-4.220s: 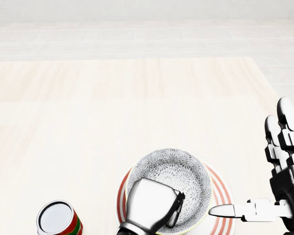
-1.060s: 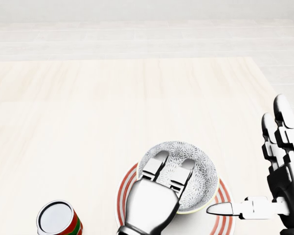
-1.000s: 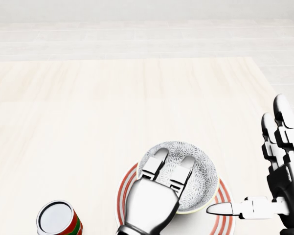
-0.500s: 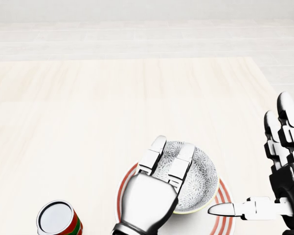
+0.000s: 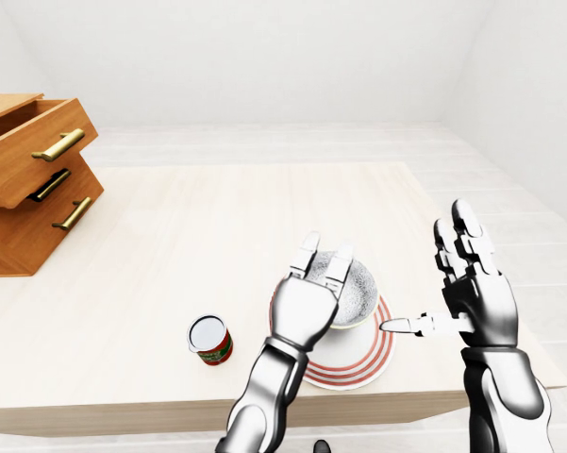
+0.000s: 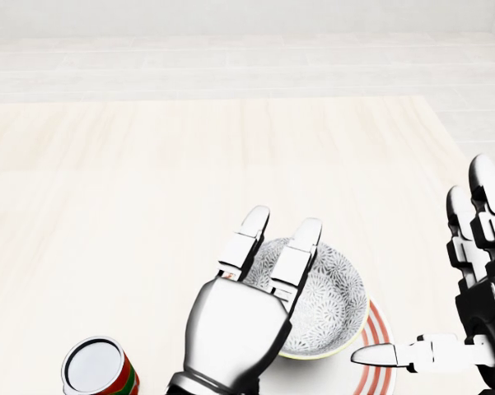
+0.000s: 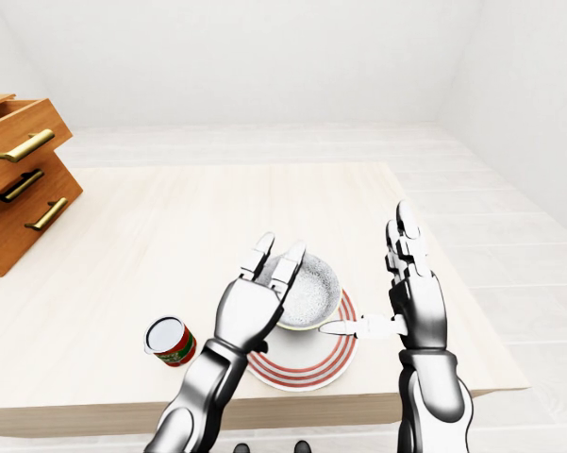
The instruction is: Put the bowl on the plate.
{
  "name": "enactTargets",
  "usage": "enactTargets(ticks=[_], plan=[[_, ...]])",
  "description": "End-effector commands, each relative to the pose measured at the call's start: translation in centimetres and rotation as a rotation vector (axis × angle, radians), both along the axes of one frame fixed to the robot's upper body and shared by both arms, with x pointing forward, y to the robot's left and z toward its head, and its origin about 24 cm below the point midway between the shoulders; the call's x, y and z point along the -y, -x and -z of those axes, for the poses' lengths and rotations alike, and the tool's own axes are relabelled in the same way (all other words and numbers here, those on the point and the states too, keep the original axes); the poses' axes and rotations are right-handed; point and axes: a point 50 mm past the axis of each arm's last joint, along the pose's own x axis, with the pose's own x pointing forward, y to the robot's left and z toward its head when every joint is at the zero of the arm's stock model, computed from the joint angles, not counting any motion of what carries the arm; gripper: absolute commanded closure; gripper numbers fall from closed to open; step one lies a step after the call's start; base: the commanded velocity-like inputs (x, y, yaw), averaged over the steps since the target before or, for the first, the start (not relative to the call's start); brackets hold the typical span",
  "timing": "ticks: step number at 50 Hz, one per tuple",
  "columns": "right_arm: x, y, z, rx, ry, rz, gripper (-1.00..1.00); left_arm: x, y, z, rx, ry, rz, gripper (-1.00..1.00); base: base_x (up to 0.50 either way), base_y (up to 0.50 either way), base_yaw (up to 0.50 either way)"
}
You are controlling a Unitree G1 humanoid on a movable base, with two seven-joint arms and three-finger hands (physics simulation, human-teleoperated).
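1. Surface: pale wood-grain bench. It ran up and to the left of both robot hands in the head view.
2. Room: plain white walls, pale plank floor past the bench's top edge.
3. Count: one bowl, one plate, one can, one wooden drawer unit, two robot hands.
4. The bowl, grey-patterned inside, sat on the red-striped plate, between the two robot hands.
5. Left robot hand: released, fingers stretched out flat above the bowl's left part and grasping nothing. Contact with the rim could not be told.
6. Right robot hand: released, fingers upright. Its thumb pointed left, tip above the plate's right rim. It held nothing.
7. The can, with a red and green label, stood upright on the bench, left of the left robot hand and apart from the plate.
8. The drawer unit stood well to the left of the left robot hand, with three brass handles and the upper drawer jutting out.
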Motion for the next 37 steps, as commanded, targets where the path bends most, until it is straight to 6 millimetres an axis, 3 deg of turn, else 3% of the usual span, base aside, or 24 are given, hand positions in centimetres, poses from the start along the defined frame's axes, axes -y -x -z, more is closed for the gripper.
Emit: enactTargets(ticks=[1,21,37], plan=[[-0.1,0.1,-0.3,0.012,0.006,-0.002,-1.0,-0.9,0.4,-1.9,0.022,0.031,-0.009,-1.0,0.0,0.0,0.0],[-0.6,0.1,-1.1,0.046,0.025,-0.009,-1.0,-2.7,0.3,-4.1,0.025,0.075,-0.04,-1.0,0.0,0.0,0.0],[-0.7,0.3,-1.2,0.051,0.024,-0.01,-1.0,-3.1,0.9,-4.4,0.029,0.084,-0.037,-1.0,0.0,0.0,0.0]])
